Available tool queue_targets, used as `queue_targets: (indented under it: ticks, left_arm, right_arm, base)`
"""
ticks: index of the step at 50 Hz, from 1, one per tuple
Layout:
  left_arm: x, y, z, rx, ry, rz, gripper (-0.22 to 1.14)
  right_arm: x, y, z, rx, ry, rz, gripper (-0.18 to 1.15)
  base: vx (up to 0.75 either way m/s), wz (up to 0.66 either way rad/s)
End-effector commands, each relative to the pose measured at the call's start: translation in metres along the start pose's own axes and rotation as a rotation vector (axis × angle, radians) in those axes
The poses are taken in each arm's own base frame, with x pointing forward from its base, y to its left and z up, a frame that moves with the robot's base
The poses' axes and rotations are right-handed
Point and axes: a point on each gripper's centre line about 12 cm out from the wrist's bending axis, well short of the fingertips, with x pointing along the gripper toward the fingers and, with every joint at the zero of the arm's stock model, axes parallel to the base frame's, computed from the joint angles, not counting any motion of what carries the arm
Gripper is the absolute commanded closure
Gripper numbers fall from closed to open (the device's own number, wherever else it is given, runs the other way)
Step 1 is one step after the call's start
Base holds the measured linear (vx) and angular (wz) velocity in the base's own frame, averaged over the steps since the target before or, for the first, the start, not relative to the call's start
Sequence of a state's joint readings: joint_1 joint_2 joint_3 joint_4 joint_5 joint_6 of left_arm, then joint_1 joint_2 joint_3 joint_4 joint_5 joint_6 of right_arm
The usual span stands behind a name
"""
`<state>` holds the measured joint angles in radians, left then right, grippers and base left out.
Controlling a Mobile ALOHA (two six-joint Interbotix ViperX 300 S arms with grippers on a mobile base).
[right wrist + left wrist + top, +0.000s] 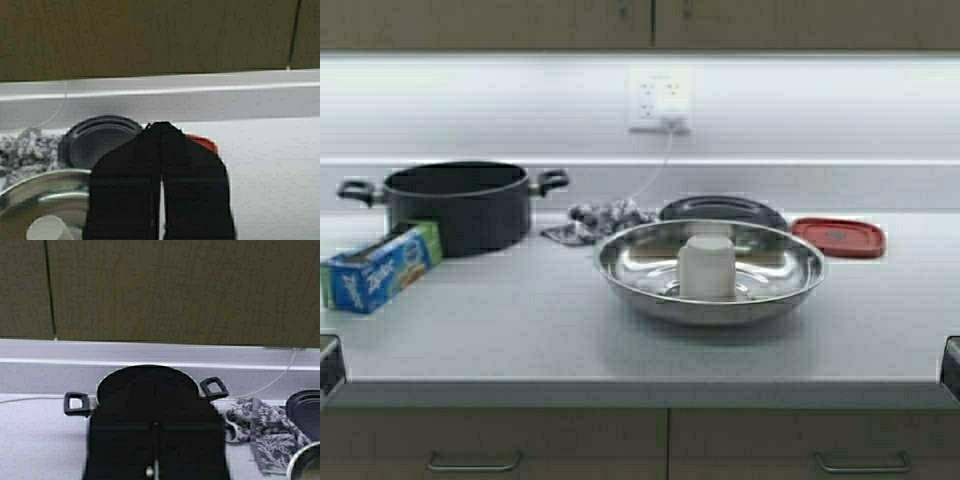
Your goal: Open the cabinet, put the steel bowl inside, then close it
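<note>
White lettering can be made out on the blue and green box [380, 266] at the counter's left edge, and the word "Ziploc" on it can be read. Both arms are held low and back: only dark corners of them are seen at the bottom edges of the high view. In the left wrist view the left claw [156, 427] is seen with its fingers pressed together, pointed at the black pot [457, 203]. In the right wrist view the right claw [160, 150] is likewise drawn together, with only a thin seam between the fingers, held over the counter's right part near the steel bowl [710, 270].

The bowl is set on the pale grey counter [500, 330], right of centre, with a white cup [706, 266] standing upside down inside it. Behind it a dark round plate [723, 211], a red lid [840, 237] and a patterned cloth [595, 220] are laid. The cabinet [650, 22] above is shut. A white wall socket [660, 99] holds a plug. Drawer fronts [490, 445] are seen below.
</note>
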<state>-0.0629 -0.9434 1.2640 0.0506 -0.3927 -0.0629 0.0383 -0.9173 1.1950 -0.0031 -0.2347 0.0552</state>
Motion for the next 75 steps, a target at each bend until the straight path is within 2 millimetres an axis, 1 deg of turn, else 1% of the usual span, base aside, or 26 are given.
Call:
queue_targets:
  ticks: [1,2,3,4,5,10,14,17,22,28,29,33,38,43,47,51,56,61,70,75]
  left_arm:
    - [0.001,-0.027,0.01,0.046,-0.03,-0.147,0.06]
    - [0.001,-0.031,0.011,0.045,-0.03,-0.17,-0.05]
    - [0.0,-0.036,0.012,0.042,-0.03,-0.196,-0.14]
    - [-0.001,-0.041,0.013,0.032,-0.03,-0.22,-0.2]
    - [-0.002,-0.046,0.015,0.023,-0.036,-0.247,-0.21]
    - [-0.006,-0.071,0.02,0.002,-0.04,-0.374,-0.07]
    - [-0.003,-0.087,0.019,0.003,-0.019,-0.443,-0.08]
    - [0.003,-0.096,0.015,0.006,0.013,-0.468,-0.1]
    - [0.019,-0.11,0.005,0.011,0.054,-0.5,-0.1]
    - [0.042,-0.134,-0.006,0.021,0.051,-0.548,-0.1]
    - [0.047,-0.138,-0.007,0.025,0.046,-0.554,-0.1]
    - [0.067,-0.152,-0.013,0.049,0.031,-0.551,-0.1]
    - [0.087,-0.172,-0.013,0.05,-0.004,-0.522,-0.1]
    - [0.102,-0.195,-0.007,0.011,-0.056,-0.45,-0.1]
    - [0.111,-0.214,-0.007,0.011,-0.094,-0.396,-0.1]
    - [0.121,-0.228,-0.011,0.021,-0.12,-0.34,-0.1]
    - [0.135,-0.236,-0.015,-0.006,-0.136,-0.274,-0.1]
    - [0.146,-0.239,-0.014,-0.041,-0.159,-0.224,-0.1]
    - [0.168,-0.25,-0.009,-0.067,-0.203,-0.192,-0.1]
    - [0.185,-0.253,-0.013,-0.072,-0.208,-0.167,-0.1]
  right_arm:
    - [-0.002,0.025,0.004,-0.005,-0.013,0.127,0.07]
    - [-0.003,0.031,0.003,-0.006,-0.012,0.153,-0.03]
    - [-0.005,0.036,0.002,-0.004,-0.012,0.179,-0.11]
    - [-0.006,0.041,0.001,-0.004,-0.015,0.205,-0.15]
    - [-0.008,0.046,0.002,-0.002,-0.021,0.234,-0.16]
    - [-0.015,0.073,0.009,0.022,-0.065,0.368,-0.03]
    - [-0.016,0.089,0.021,0.036,-0.117,0.438,-0.05]
    - [-0.011,0.097,0.03,0.04,-0.137,0.462,-0.05]
    - [0.007,0.11,0.032,0.025,-0.113,0.474,-0.05]
    - [0.036,0.129,0.023,-0.015,-0.058,0.489,-0.05]
    - [0.043,0.134,0.022,-0.027,-0.057,0.491,-0.05]
    - [0.06,0.145,0.025,-0.058,-0.095,0.491,-0.05]
    - [0.076,0.155,0.035,-0.053,-0.149,0.469,-0.05]
    - [0.09,0.166,0.044,0.013,-0.169,0.415,-0.05]
    - [0.101,0.177,0.045,0.051,-0.162,0.36,-0.05]
    - [0.112,0.187,0.043,0.036,-0.151,0.297,-0.05]
    - [0.124,0.197,0.041,-0.012,-0.143,0.226,-0.05]
    - [0.137,0.2,0.044,-0.04,-0.148,0.164,-0.05]
    - [0.158,0.213,0.05,-0.041,-0.184,0.133,-0.05]
    - [0.171,0.216,0.052,-0.037,-0.212,0.102,-0.05]
  base:
    - [0.15,0.01]
    - [0.14,0.01]
    - [0.13,0.01]
    - [0.12,0.01]
    - [0.12,0.01]
    - [0.1,0.01]
    - [0.08,0.0]
    - [0.07,0.0]
    - [0.04,0.0]
    - [0.02,0.01]
    - [0.0,0.0]
    - [0.0,0.01]
    - [-0.01,0.01]
    - [-0.01,0.0]
    - [0.0,0.0]
    - [0.0,0.0]
    - [0.0,0.0]
    - [0.0,0.0]
    - [0.0,0.0]
    - [0.0,0.0]
